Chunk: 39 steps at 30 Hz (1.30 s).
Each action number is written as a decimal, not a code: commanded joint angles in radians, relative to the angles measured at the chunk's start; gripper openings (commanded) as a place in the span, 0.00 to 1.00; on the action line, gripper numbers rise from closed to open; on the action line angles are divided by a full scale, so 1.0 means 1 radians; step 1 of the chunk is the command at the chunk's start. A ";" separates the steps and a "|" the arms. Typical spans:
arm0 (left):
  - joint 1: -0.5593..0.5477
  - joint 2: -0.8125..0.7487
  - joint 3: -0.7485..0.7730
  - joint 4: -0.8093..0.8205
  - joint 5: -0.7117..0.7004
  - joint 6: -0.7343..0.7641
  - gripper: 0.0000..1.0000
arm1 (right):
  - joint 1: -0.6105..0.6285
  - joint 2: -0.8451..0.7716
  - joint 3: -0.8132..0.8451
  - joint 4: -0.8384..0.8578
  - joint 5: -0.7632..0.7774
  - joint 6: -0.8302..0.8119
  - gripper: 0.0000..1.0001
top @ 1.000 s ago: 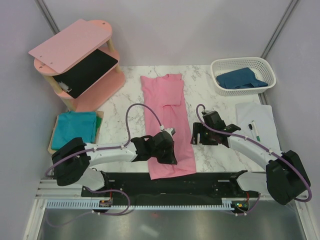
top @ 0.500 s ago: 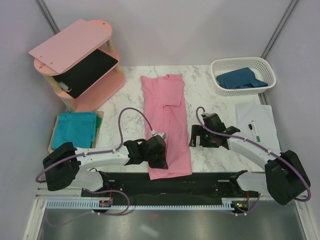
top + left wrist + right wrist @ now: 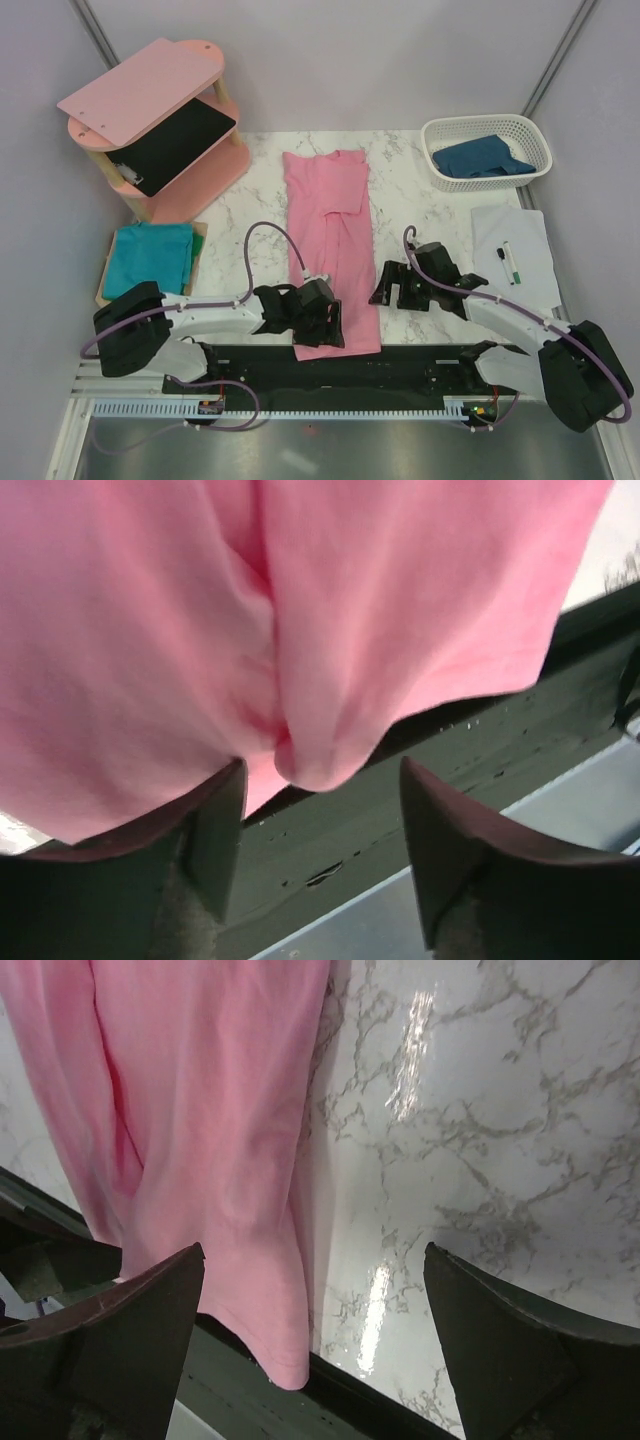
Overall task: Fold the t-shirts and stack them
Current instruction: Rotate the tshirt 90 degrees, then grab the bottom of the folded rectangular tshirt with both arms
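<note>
At pink t-shirt [image 3: 326, 222] hem: left claw [image 3: 322, 780] (agape).

Left arm [image 3: 215, 315], right arm [image 3: 500, 300]: white link shells, bulky black joint housings [image 3: 125, 335]. Purple cables [image 3: 267, 226] looping off wrists. Left gripper [image 3: 335, 333], right gripper [image 3: 379, 290] black, blocky; fingers [image 3: 215, 850] dark, wedge-shaped, matte, tapering to blunt tips.

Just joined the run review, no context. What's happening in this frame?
Both arms are at the near hem of the pink t-shirt, which lies as a long narrow strip on the marble table, hem overhanging the near edge. The left gripper is open with a pucker of hem between its fingers. The right gripper is open over the shirt's right edge. The teal t-shirt lies folded at left; the dark blue t-shirt is in the white basket.
</note>
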 commanded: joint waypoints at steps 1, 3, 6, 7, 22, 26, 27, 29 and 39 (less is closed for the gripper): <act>-0.039 -0.110 0.019 -0.018 -0.050 -0.021 0.79 | 0.019 -0.087 -0.058 -0.018 -0.070 0.061 0.98; -0.047 -0.164 0.002 -0.043 -0.058 -0.027 0.81 | 0.038 -0.139 -0.080 -0.048 -0.068 0.082 0.98; -0.047 -0.266 -0.049 -0.115 -0.150 -0.046 0.86 | 0.065 -0.208 -0.117 -0.084 -0.062 0.120 0.98; -0.047 -0.287 -0.069 -0.140 -0.182 -0.053 0.87 | 0.073 -0.227 -0.130 -0.084 -0.064 0.136 0.97; -0.044 -0.333 -0.260 -0.248 -0.262 -0.205 0.81 | 0.186 -0.172 -0.276 0.132 -0.111 0.288 0.68; -0.043 -0.323 -0.284 -0.142 -0.256 -0.207 0.73 | 0.205 -0.121 -0.273 0.137 -0.114 0.289 0.65; -0.043 -0.321 -0.282 -0.130 -0.255 -0.202 0.72 | 0.208 -0.120 -0.275 0.131 -0.114 0.292 0.64; -0.044 -0.310 -0.281 -0.105 -0.247 -0.199 0.68 | 0.208 -0.133 -0.287 0.119 -0.113 0.300 0.62; -0.044 -0.125 -0.209 0.064 -0.186 -0.128 0.63 | 0.208 -0.178 -0.321 0.051 -0.119 0.302 0.61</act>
